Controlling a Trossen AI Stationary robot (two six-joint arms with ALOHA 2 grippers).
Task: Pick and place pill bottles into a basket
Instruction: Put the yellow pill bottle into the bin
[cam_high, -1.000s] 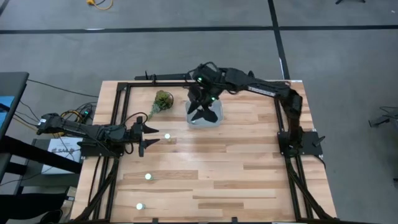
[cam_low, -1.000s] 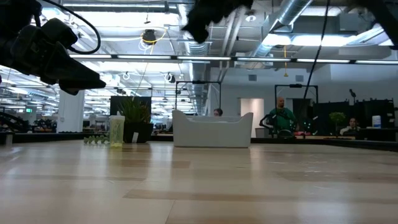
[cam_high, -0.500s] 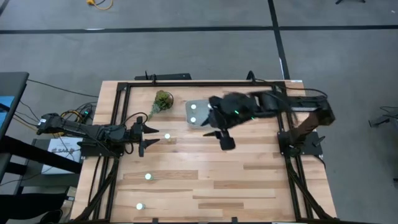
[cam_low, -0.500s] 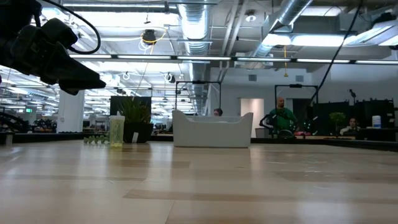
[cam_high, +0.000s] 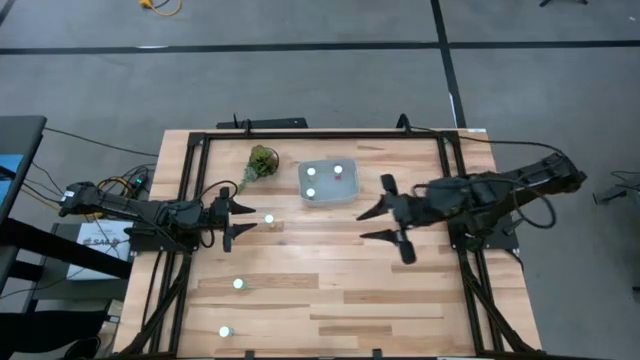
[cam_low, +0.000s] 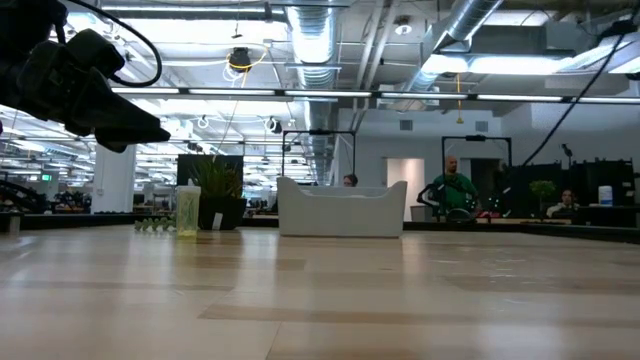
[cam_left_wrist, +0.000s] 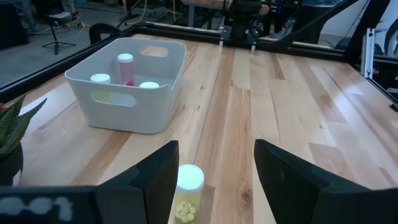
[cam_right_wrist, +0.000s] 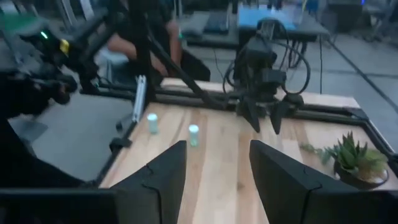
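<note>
The pale basket (cam_high: 329, 181) stands at the table's far middle and holds three white-capped pill bottles (cam_left_wrist: 125, 60). My left gripper (cam_high: 246, 219) is open and hangs just above the table at the left. One pill bottle (cam_high: 268, 219) stands just beyond its fingertips, untouched. This bottle also shows between the fingers in the left wrist view (cam_left_wrist: 187, 191). Two more bottles (cam_high: 238, 284) (cam_high: 225, 331) stand nearer the near left edge. My right gripper (cam_high: 368, 224) is open and empty, right of the basket and nearer.
A green plant sprig (cam_high: 262, 160) in a small pot stands left of the basket at the far side. Black frame rails (cam_high: 320, 132) run along the table's far, left and right edges. People show in the room beyond the table (cam_low: 453, 186).
My right gripper has gone from above the basket toward the table's right and near edges, away from the basket, and has left the low view. The basket's inside now shows three white caps. My left arm has kept still.
</note>
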